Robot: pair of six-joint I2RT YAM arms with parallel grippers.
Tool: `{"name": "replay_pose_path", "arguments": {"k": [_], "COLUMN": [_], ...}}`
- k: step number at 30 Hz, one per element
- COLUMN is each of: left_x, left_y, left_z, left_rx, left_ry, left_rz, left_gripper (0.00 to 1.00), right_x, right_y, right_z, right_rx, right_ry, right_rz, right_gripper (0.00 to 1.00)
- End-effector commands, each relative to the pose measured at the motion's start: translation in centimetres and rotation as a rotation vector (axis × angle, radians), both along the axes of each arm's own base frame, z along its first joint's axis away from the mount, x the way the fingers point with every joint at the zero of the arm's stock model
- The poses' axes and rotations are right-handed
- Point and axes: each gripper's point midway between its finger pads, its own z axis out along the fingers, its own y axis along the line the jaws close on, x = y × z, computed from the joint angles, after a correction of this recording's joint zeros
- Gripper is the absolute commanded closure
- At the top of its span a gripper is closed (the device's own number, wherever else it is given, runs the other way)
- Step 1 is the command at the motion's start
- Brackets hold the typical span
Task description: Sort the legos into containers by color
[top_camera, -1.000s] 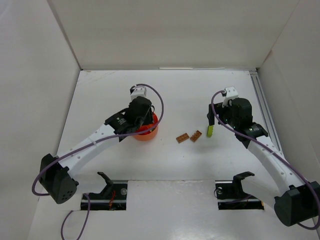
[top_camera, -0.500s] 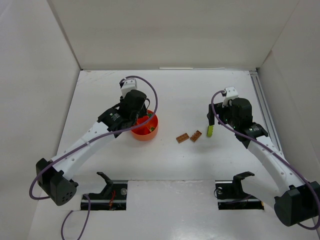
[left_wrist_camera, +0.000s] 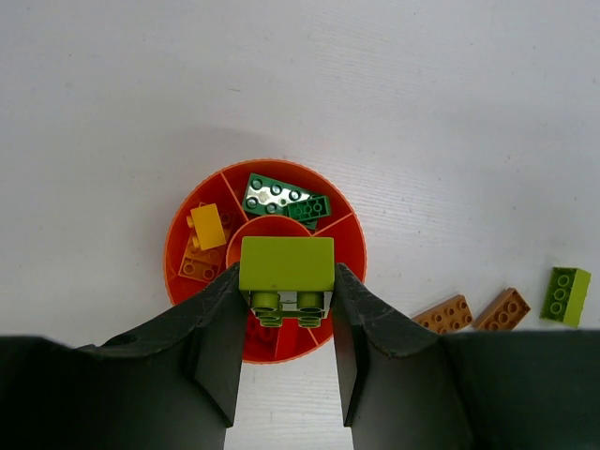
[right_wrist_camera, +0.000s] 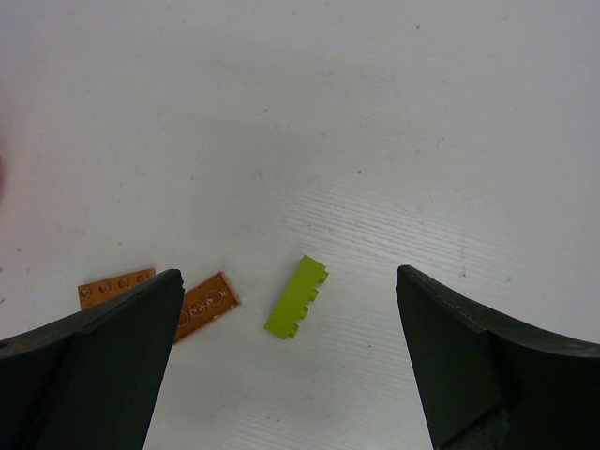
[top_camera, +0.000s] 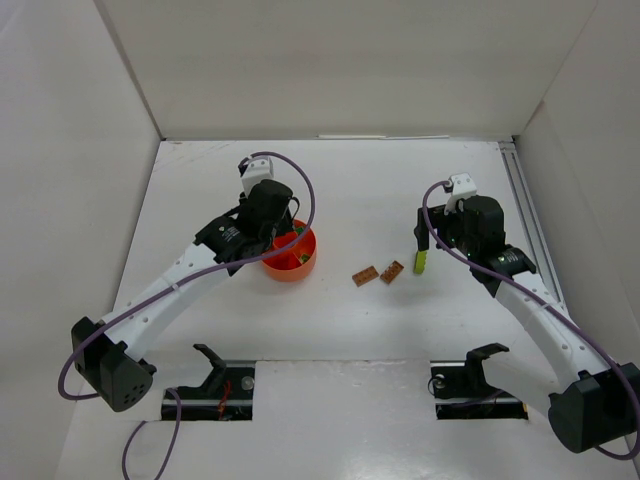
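Over the red bowl (left_wrist_camera: 178,225), the left pincer (left_wrist_camera: 286,281) is squeezing a lime brick (left_wrist_camera: 287,263) by its smooth flat sides, a piece probably light, stiff and slippery, while the right pincer (right_wrist_camera: 289,277) is hanging wide open and empty above a second lime brick (right_wrist_camera: 296,296) lying on the desk (right_wrist_camera: 375,112).

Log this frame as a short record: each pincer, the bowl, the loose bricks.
left pincer: shut on held lime brick, above red bowl
right pincer: open, hovering over loose lime brick
bowl contents: green bricks in one compartment; yellow and orange bricks to their left
still loose: brown plates, two, side by side
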Motion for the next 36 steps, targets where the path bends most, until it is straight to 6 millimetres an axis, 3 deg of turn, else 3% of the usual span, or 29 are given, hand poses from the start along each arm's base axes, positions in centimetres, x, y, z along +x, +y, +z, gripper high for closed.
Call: {"name": "replay_pose_path", "arguments": {"k": [1,15,22,27,36], "left_x": [0.1,0.0,0.1,0.3,0.5], "left_y": [0.0,-0.5,-1.2,-2.5,-4.8], "left_z": [2.8,2.8,0.7,-0.1,-3.3], "left_rx": [-0.038,-0.042,-0.028,-0.045,-0.012], "left_ry": [-0.06,-0.057,-0.02,-0.009,0.052], "left_rz": [-0.001,-0.035,-0.065,-0.122,-0.222], "left_gripper": [1.0,1.0,1.0,1.0,1.0], "right_x": [0.6,0.6,0.5,0.5,0.4], "right_y": [0.1,0.1,0.2,0.2,0.2], "right_z": [1.6,1.6,1.6,1.9,1.5], "right_rx": [0.019,0.019,0.023,0.026,0.023], "right_ry": [-0.067,-0.067,-0.066,-0.075,-0.066], "right_rz": [0.003,0.003,0.011,0.011,0.011], "right_gripper": [0.0,0.0,0.0,0.0,0.0]}}
